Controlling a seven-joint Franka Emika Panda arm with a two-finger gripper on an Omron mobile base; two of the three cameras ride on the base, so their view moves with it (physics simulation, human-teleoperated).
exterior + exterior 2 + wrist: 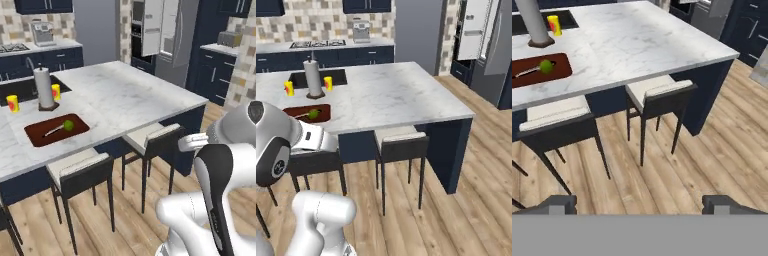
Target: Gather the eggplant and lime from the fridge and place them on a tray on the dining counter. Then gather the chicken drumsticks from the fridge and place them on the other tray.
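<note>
The gripper (pixel 640 204) stands wide open and empty, its two dark tips far apart at the bottom of the hand view, hanging over the wooden floor in front of two stools (pixel 657 95). Beyond the stools runs the marble dining counter (pixel 637 45). On it, at about ten o'clock from the hand, lies a brown tray (pixel 527 75) with the lime (pixel 546 65) already on it; a pale long thing beside the lime is too small to name, possibly the eggplant. A paper towel roll (pixel 44 87) and two yellow cups stand just beyond that tray.

The relation that counts now is the fridge (pixel 167 35): in the left base view it stands well apart at about one o'clock, past the far corner of the counter, one door swung open. The chicken drumsticks cannot be made out from here. I judge the produce step largely done, so the base must drive around the counter's right end toward the fridge before the hand can reach anything.
</note>
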